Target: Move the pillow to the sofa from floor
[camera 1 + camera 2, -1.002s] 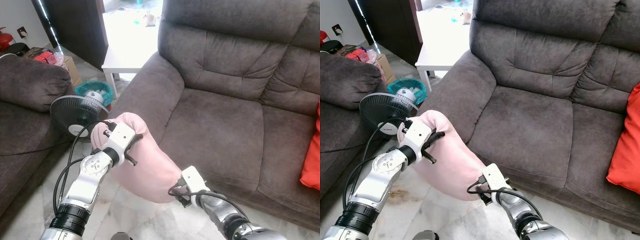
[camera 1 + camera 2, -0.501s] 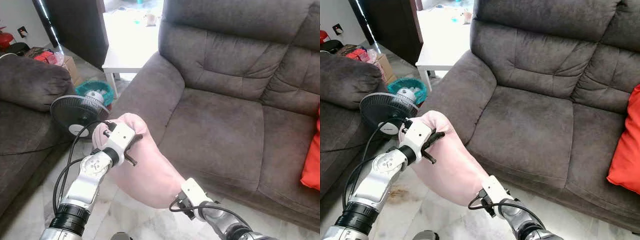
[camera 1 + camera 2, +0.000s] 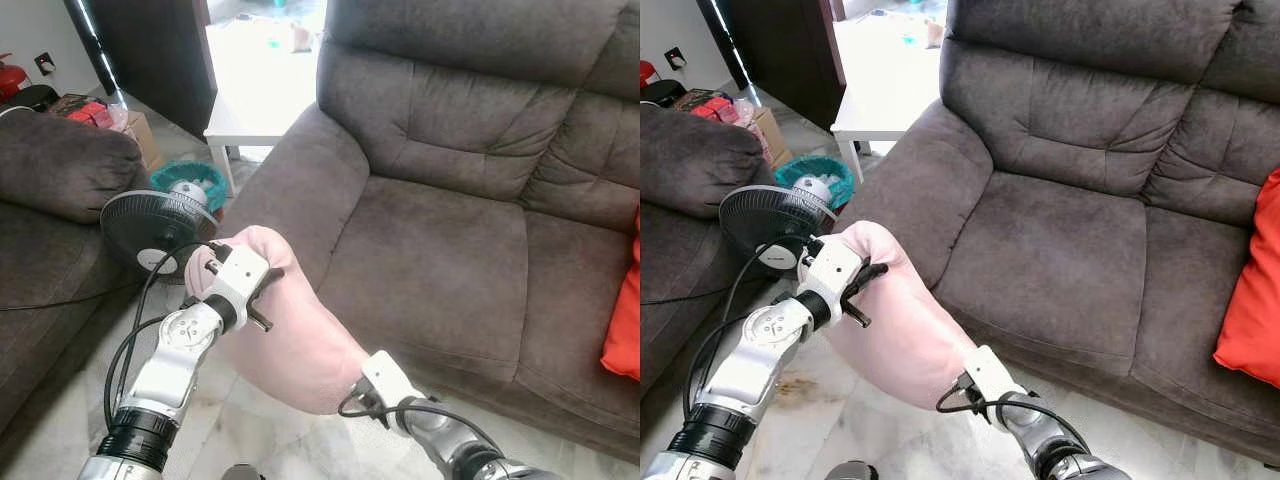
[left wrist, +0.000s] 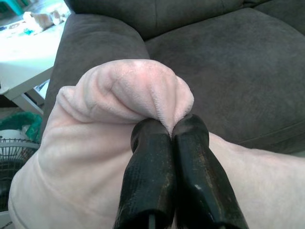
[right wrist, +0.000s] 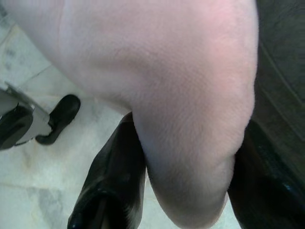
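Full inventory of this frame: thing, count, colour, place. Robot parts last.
pillow: 1, pink, held above the floor before the sofa
sofa: 1, dark brown, ahead
second sofa: 1, dark brown, robot's left
cushion: 1, red, on the sofa's right end
fan: 1, black, on the floor at left
table: 1, white, beside the sofa arm
basket: 1, teal, by the table leg
floor: pale marble tiles
left hand: fingers pinched shut on the pillow's upper corner
right hand: fingers either side of the pillow's lower end
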You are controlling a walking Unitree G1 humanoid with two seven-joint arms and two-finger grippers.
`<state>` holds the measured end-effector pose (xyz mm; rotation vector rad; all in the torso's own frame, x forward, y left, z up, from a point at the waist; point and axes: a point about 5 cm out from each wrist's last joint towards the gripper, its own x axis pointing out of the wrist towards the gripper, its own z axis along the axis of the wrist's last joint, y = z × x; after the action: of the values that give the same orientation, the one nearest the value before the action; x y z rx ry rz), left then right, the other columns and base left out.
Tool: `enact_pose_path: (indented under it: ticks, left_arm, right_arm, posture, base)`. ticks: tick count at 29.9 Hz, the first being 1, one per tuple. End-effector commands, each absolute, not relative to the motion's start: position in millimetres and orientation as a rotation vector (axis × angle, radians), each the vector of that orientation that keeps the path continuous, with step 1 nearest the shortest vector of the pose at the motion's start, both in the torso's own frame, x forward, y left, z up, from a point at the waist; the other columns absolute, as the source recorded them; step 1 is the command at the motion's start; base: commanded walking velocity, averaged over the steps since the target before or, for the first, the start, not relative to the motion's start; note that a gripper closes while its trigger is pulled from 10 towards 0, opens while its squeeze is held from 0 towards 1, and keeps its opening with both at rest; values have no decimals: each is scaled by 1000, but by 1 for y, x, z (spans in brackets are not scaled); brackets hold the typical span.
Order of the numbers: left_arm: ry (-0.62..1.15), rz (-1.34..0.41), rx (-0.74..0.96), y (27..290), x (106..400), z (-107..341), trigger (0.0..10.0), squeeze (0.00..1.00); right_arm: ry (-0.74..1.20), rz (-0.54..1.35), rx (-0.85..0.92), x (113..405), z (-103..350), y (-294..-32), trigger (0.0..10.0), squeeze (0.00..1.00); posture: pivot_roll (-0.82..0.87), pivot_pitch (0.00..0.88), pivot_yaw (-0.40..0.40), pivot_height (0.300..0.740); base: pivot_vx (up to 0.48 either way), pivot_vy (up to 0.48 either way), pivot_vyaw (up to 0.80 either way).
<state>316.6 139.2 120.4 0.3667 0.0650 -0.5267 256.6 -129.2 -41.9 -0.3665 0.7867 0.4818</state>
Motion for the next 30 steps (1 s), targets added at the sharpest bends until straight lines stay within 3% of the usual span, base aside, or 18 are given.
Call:
enact_pose_path:
  ticks: [1,6,19,22,29,30]
  left_arm:
    - [-46,-542,369,133,319,145,10000,0]
    - [-37,-544,371,134,318,142,10000,0]
    - [-17,-529,393,137,315,137,10000,0]
    - [-2,-446,378,143,311,129,10000,0]
    - [39,-320,335,150,300,111,10000,0]
    - [38,-309,334,150,298,109,10000,0]
  right_arm:
    - [770,471,-344,260,-39,-129,0,0]
    - [760,460,-334,261,-37,-144,0,0]
    - [704,423,-289,266,-32,-150,0,0]
    - [614,352,-205,271,-22,-175,0,0]
    - [472,239,-114,282,-6,-182,0,0]
    - [427,214,-94,286,0,-182,6784,0]
  posture:
    - [239,82,-49,740]
    - [235,71,-48,740]
    - [232,69,-48,740]
    - [230,72,-48,740]
    - [221,83,-50,740]
    - [220,83,-51,740]
  base:
    - [0,0,0]
    - [0,0,0]
    - [0,0,0]
    - [0,0,0]
    - [0,0,0]
    - [0,0,0]
